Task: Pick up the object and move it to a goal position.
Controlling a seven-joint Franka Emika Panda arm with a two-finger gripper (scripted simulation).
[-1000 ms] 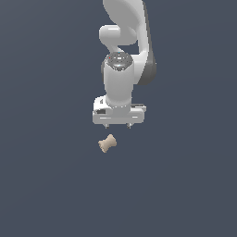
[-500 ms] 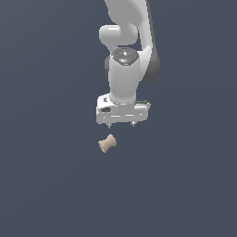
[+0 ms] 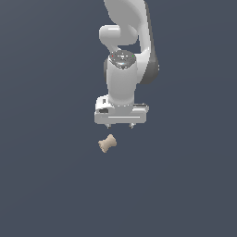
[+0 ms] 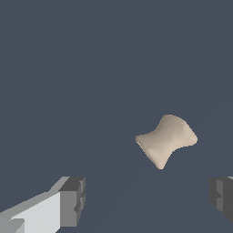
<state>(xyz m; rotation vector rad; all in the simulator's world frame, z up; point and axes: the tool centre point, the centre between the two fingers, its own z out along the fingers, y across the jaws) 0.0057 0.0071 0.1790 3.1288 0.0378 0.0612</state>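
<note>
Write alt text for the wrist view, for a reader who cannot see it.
A small beige spool-shaped object, with a narrow waist and flared ends, lies tilted on a plain dark grey surface. The open gripper hangs above it, its two grey fingertips spread wide and touching nothing.

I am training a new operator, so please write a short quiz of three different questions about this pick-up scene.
1. True or false: the gripper is already closed around the beige object.
2. In the exterior view, the object lies: A) directly between the fingertips, B) below the gripper and toward the view's left, C) above the gripper.
3. Fill in: in the wrist view, the two dark finger pads stand wide ____.

Key:
1. False; the object lies free, with no finger touching it.
2. B
3. apart
</note>
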